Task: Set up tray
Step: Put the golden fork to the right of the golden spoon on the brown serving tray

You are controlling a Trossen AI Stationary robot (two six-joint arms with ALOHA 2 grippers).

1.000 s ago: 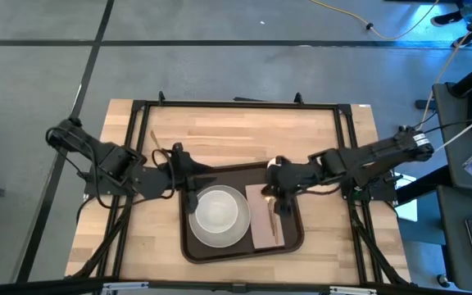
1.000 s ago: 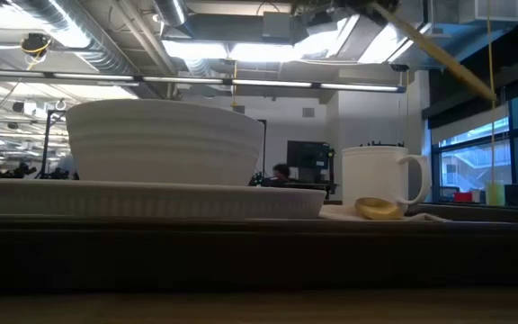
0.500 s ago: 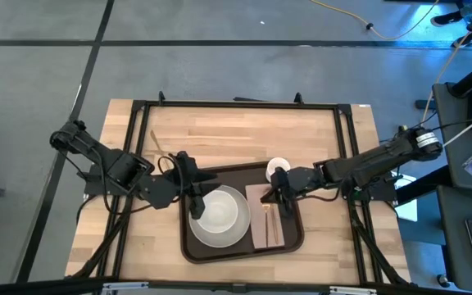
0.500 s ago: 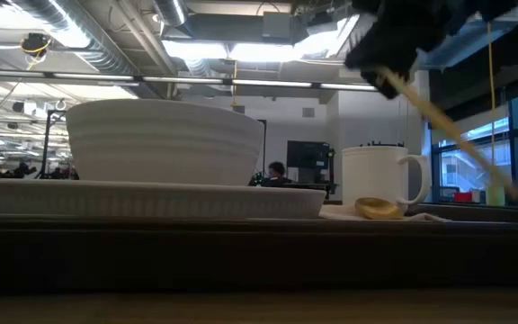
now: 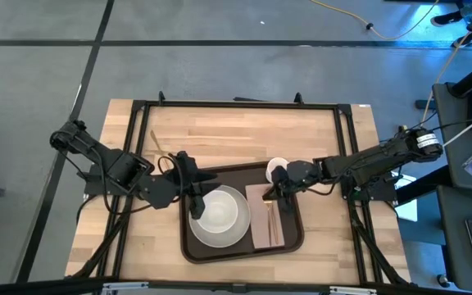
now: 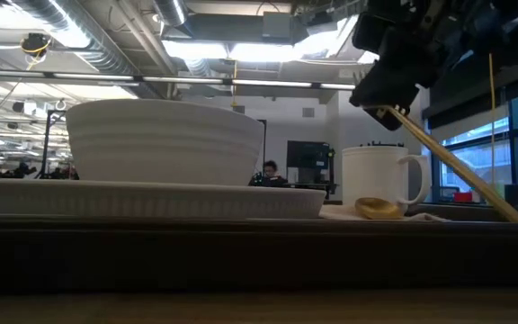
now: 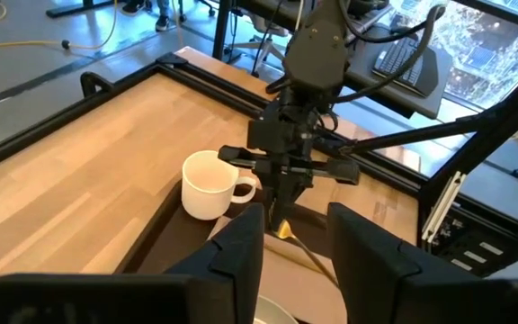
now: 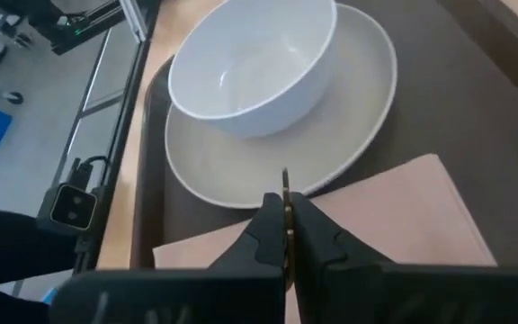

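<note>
The dark brown tray [image 5: 193,246] lies on the wooden table near its front edge. On it stand a white plate [image 5: 238,238] with a white bowl [image 5: 218,211], a pinkish napkin [image 5: 260,233] and a white mug [image 5: 277,168]. A gold spoon's bowl [image 6: 376,209] rests on the napkin [image 6: 340,214]. My right gripper [image 5: 278,193] hangs over the napkin's far end, shut on a thin gold utensil [image 6: 457,166]. My left gripper [image 5: 193,197] hovers at the plate's far left rim, open, its fingers [image 7: 241,247] apart with nothing between them. My right gripper pinches the gold utensil near its upper end [image 8: 285,200] between its two fingers [image 8: 317,236]. The fingers slant down from the table's right side. From them the utensil slopes down over the napkin; whether its low end [image 6: 516,215] touches the napkin I cannot tell.
A black frame [image 5: 236,103] runs around the table. The far half of the wood [image 5: 236,135] is bare except for a thin light stick [image 5: 156,141] at the far left. The mug [image 7: 207,184] stands close beside my right gripper [image 7: 283,209].
My right gripper has come down toward the napkin, tipping further downward, with the gold utensil still in its fingers. The utensil has sunk from high above the mug until its low end is level with the tray's rim.
</note>
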